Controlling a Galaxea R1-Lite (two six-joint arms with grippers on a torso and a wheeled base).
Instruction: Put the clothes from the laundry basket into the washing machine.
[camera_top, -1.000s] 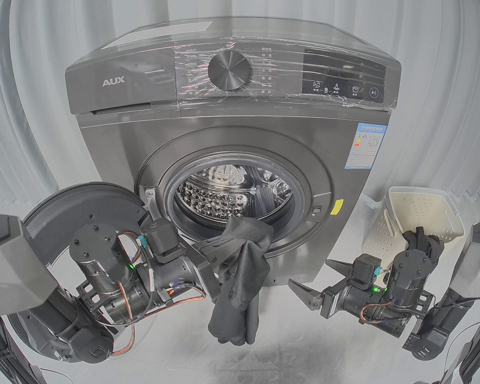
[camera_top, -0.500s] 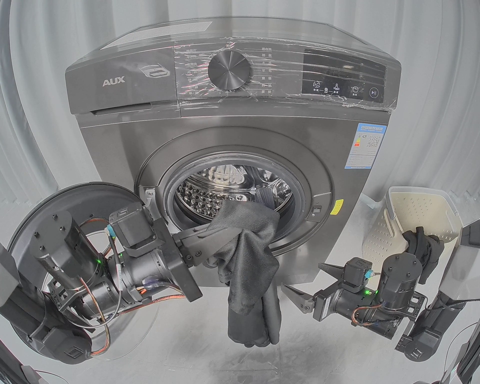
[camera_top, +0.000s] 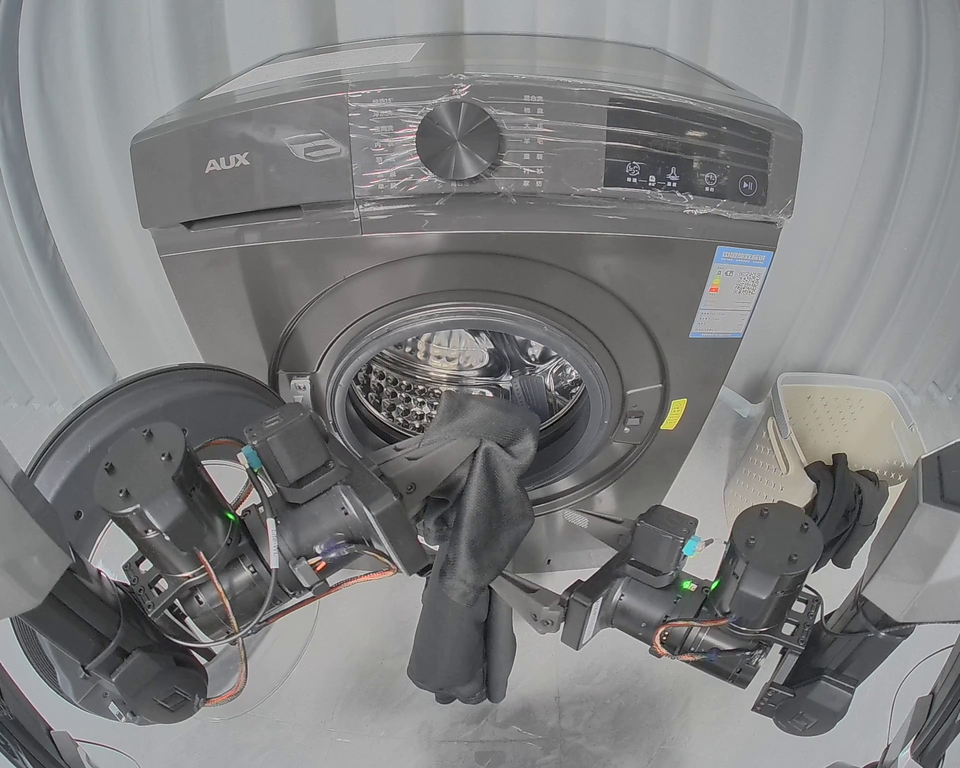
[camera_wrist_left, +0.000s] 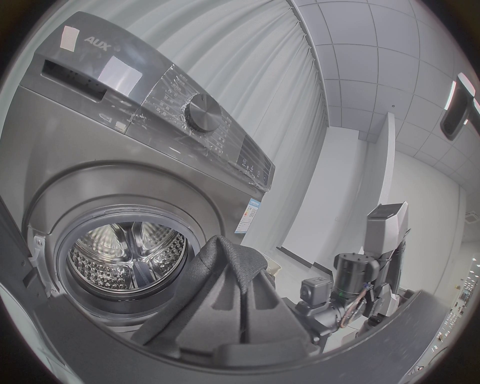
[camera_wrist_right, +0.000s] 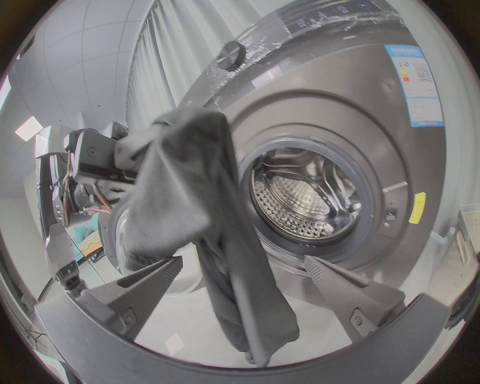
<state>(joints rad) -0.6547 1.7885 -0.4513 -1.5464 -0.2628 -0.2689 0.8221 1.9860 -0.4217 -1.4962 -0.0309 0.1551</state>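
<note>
A dark grey garment (camera_top: 475, 520) was held by the left end effector (camera_top: 450, 455), whose fingers were closed on its upper fold. The cloth was matt and finely woven, bunched over the fingers and hung in long, limp folds towards the floor (camera_top: 620, 710). Its top was raised before the lower edge of the drum (camera_top: 450, 385) opening of the washing machine (camera_top: 460, 250); whether it touched the rim could not be told. The right end effector (camera_top: 533, 547) was spread wide and empty, level with the hanging middle of the garment, which was seen between its two fingers in the right wrist view. The round door (camera_top: 170, 410) was swung fully open at the machine's left side, and the perforated steel drum was lit inside. A cream laundry basket (camera_top: 850, 420) was stood on the floor by the machine's right front corner, with a second dark garment (camera_top: 845, 500) draped over its near rim. A silver dial (camera_top: 458, 140) was set in the film-wrapped control panel. The floor was pale grey and smooth. White curtains (camera_top: 880, 150) were hung behind the machine, and a tiled ceiling was seen in the wrist views.
</note>
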